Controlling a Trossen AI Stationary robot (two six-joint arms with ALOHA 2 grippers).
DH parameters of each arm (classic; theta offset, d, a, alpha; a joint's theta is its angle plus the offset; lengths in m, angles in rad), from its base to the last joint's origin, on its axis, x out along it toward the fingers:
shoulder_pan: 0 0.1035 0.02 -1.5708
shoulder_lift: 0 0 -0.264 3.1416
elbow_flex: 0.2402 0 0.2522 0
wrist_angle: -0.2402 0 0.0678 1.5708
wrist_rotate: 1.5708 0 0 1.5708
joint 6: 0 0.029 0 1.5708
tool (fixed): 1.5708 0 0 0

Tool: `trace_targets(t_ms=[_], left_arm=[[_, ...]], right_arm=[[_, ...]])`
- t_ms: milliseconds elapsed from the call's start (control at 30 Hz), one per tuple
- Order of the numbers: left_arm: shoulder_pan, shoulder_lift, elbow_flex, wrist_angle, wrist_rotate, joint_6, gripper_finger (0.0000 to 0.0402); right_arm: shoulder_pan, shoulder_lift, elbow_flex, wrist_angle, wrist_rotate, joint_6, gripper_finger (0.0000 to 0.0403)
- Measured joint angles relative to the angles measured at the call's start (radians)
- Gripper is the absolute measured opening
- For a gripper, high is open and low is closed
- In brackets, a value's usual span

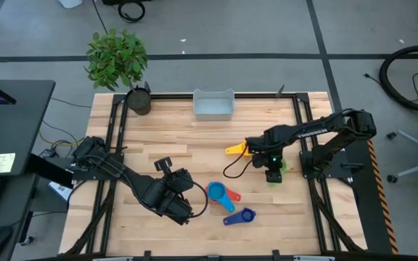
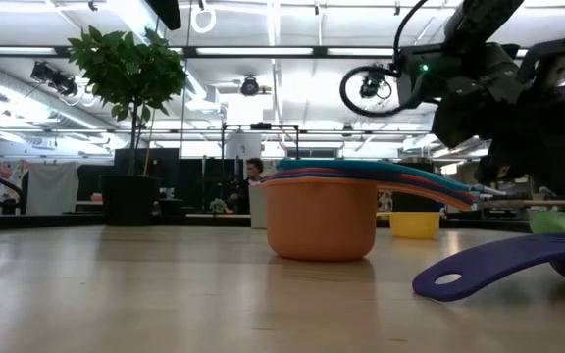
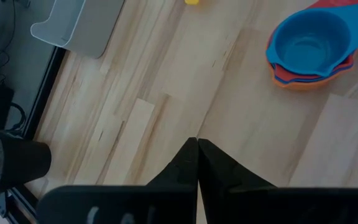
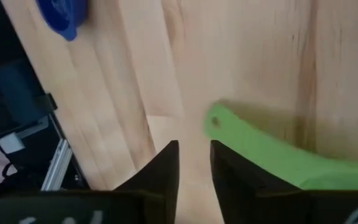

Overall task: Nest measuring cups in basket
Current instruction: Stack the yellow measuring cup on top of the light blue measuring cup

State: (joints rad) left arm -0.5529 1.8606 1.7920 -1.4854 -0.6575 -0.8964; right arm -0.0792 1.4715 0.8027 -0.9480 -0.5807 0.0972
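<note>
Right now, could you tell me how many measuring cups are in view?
7: a stack of four (light blue, dark blue, red, orange) mid-table; yellow cup beyond it; green cup by the right gripper; dark blue cup nearer the front. The stack may hide more.

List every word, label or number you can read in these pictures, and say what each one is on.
None can be read with confidence.
White lettering on the dark right arm: too small to read.
Yellow paper note on the black side desk: marks too small to read.
</note>
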Motion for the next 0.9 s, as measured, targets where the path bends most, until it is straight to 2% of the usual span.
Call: trace_targets(t_ms=[233,300,467,567,700,900], left_arm=[[0.007,0.0,0.0,0.0,0.0,0.018,0.0006],[0.009,0.0,0.0,0.0,0.0,0.018,0.0006],[0.013,0.0,0.0,-0.001,0.0,0.018,0.0006],[0.013,0.0,0.0,0.0,0.002,0.017,0.0006],[0.013,0.0,0.0,0.0,0.007,0.017,0.0006],[0.023,0.0,0.0,0.0,0.007,0.012,0.0007]], right_arm=[[0.0,0.0,0.142,-0.02,-0.011,-0.082,0.0122],[0.0,0.0,0.206,-0.055,0.044,-0.131,0.0121],[0.0,0.0,0.303,-0.056,0.351,-0.243,0.0121],[-0.016,0.011,0.296,0.007,0.367,-0.275,0.0122],[-0.014,0.044,0.273,0.009,0.484,-0.37,0.0122],[-0.016,0.12,0.245,0.02,0.56,-0.461,0.0122]])
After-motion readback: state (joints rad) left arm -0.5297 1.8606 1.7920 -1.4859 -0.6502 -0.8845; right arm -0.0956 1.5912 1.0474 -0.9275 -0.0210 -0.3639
